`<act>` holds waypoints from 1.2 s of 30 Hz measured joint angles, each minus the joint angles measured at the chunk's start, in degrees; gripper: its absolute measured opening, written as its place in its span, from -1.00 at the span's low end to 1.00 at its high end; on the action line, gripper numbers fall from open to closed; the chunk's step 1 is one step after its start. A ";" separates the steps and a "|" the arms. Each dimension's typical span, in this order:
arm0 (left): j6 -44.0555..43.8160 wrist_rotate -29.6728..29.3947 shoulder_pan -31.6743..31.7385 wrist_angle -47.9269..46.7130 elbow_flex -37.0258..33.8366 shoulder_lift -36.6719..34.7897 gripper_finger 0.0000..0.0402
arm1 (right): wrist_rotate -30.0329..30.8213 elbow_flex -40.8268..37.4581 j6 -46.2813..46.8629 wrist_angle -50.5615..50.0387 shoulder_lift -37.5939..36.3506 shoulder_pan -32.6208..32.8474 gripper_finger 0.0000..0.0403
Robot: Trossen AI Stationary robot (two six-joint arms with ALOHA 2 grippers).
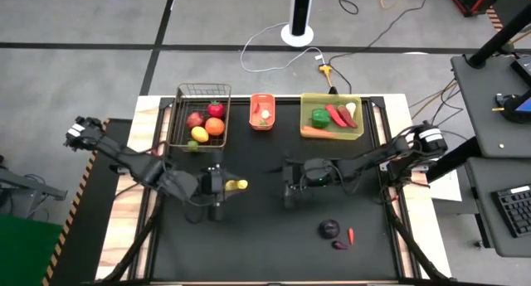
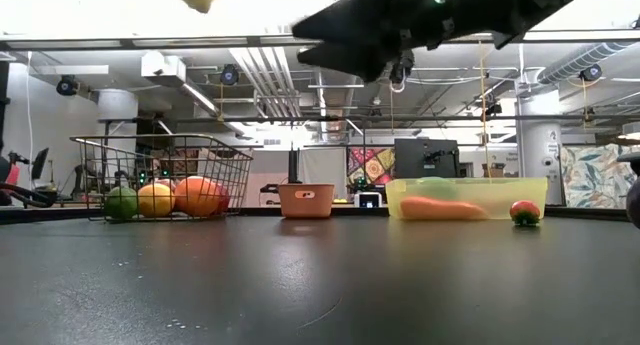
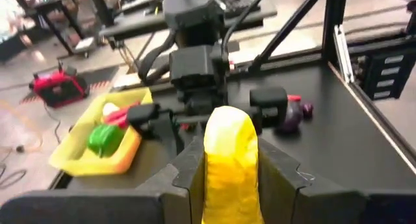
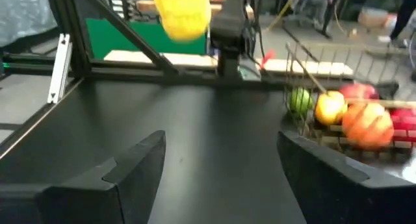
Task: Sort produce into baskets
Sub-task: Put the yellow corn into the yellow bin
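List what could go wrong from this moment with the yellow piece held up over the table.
1. The left tool holds the yellow corn high above the table, so a slip would drop it and it might roll.
2. The open right tool hovers close by, facing the left one, so the arms could collide if either swings across.
3. The wire basket already holds several fruits, so the corn could end up in the wrong container.

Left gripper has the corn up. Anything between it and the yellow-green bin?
Yes. The right gripper hangs open over mid-table, on the line from the corn in the left gripper toward the yellow-green bin. Nothing else visible blocks it.
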 joint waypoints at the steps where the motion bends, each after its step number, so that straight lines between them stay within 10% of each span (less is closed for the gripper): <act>1: 0.63 0.31 0.17 1.76 -0.61 0.17 -0.57 | -0.55 0.57 -0.76 1.11 0.64 0.00 0.44; 18: 7.62 4.45 5.00 52.27 -26.16 0.84 -0.57 | -7.72 9.49 -4.23 2.75 6.22 0.28 0.47; 36: 8.16 4.68 5.28 54.61 -27.38 1.34 -0.57 | -3.95 13.46 -4.56 3.97 8.67 -1.33 0.30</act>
